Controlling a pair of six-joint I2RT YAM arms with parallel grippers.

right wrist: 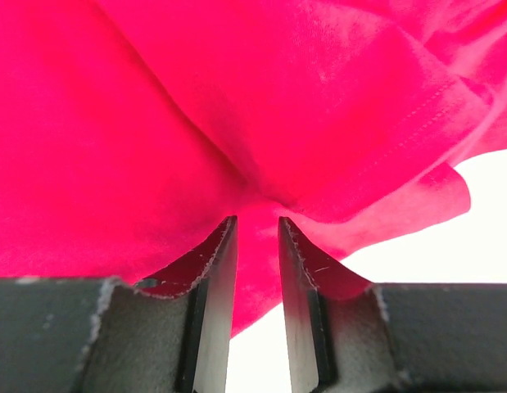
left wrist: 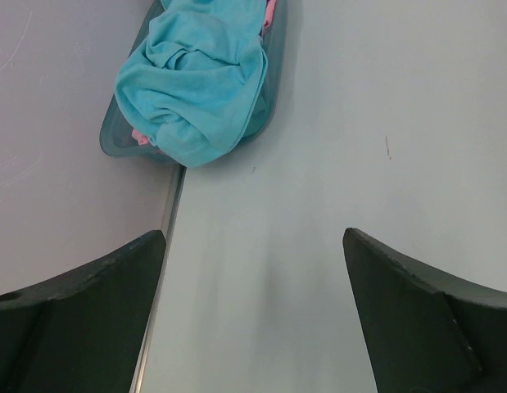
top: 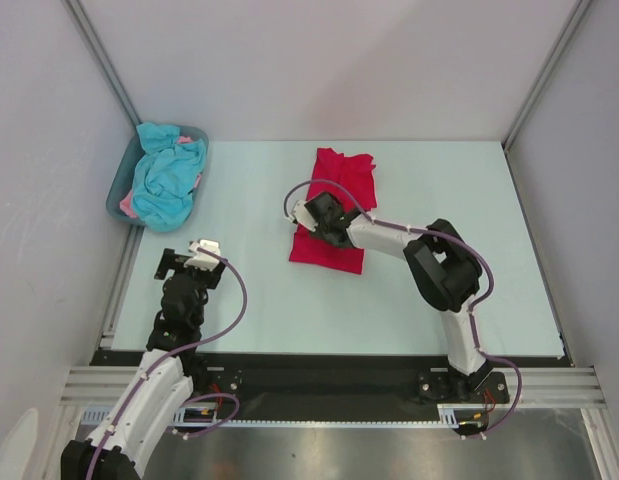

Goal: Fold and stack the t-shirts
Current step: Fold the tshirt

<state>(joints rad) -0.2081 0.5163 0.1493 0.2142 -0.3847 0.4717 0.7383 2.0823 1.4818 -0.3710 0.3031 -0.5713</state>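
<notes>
A crimson red t-shirt (top: 341, 175) lies partly folded in the middle of the table and fills the right wrist view (right wrist: 237, 98). My right gripper (top: 324, 217) sits over its left part; in the right wrist view (right wrist: 257, 219) the jaws are nearly closed with the red cloth beneath their tips. A turquoise-blue t-shirt (top: 167, 180) lies crumpled in the tub, with a pink one (top: 129, 208) peeking out beneath it. My left gripper (top: 184, 262) is open and empty near the table's left side, pointing toward the tub (left wrist: 253, 233).
The grey-blue plastic tub (top: 117, 190) stands at the far left corner, against the left wall; it also shows in the left wrist view (left wrist: 114, 135) with the turquoise shirt (left wrist: 200, 82) hanging over its rim. A metal rail (left wrist: 167, 221) runs along the table's left edge.
</notes>
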